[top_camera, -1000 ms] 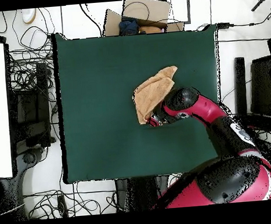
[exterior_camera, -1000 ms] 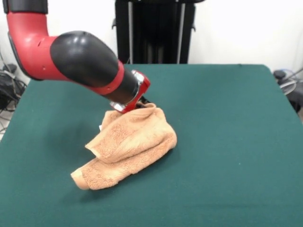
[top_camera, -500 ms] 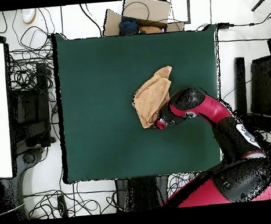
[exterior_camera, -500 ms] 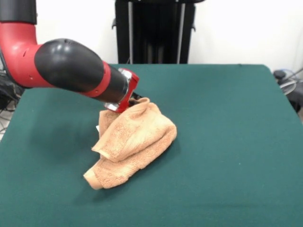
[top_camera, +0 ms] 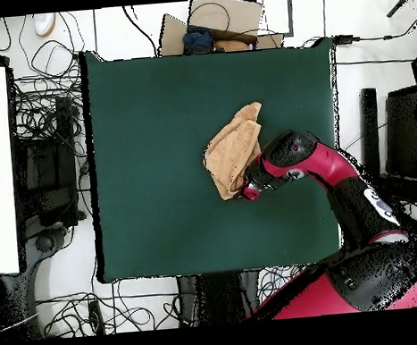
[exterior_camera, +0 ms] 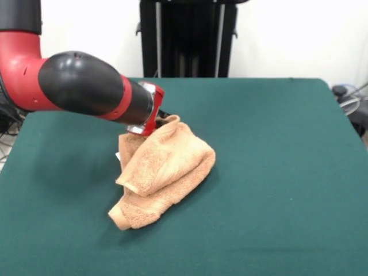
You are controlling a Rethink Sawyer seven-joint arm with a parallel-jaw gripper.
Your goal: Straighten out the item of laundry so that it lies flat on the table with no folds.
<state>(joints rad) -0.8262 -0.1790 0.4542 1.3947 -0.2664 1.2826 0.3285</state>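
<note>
Item: towel [exterior_camera: 164, 169], light orange-tan terry cloth. It is lying bunched in a rumpled heap, doubled over itself in several thick folds, with one rolled end trailing toward the front view's lower left. It is sitting near the middle of the desk [exterior_camera: 276, 172], somewhat toward the side the arm is reaching in from, and well apart from every edge. A sliver of white, possibly a tag, is showing at the heap's left side in the front view.

Item: desk, dark green cloth cover. It is carrying only the towel and offering bare cloth on all sides, so there is ample room for spreading.

Item: arm [exterior_camera: 75, 86], red and black. It is slanting low across the desk, its wrist end meeting the top rear of the heap.

Item: tool [exterior_camera: 160, 122]. It is sitting right at the towel's uppermost fold, and the cloth is rising to a peak there, which suggests an edge is being held up to let the folds drop open. The tips are hidden by the wrist and the cloth, so I cannot tell how far apart they are or whether they are truly gripping.

Status: the task is looking far from done, with the towel nowhere near flat.
</note>
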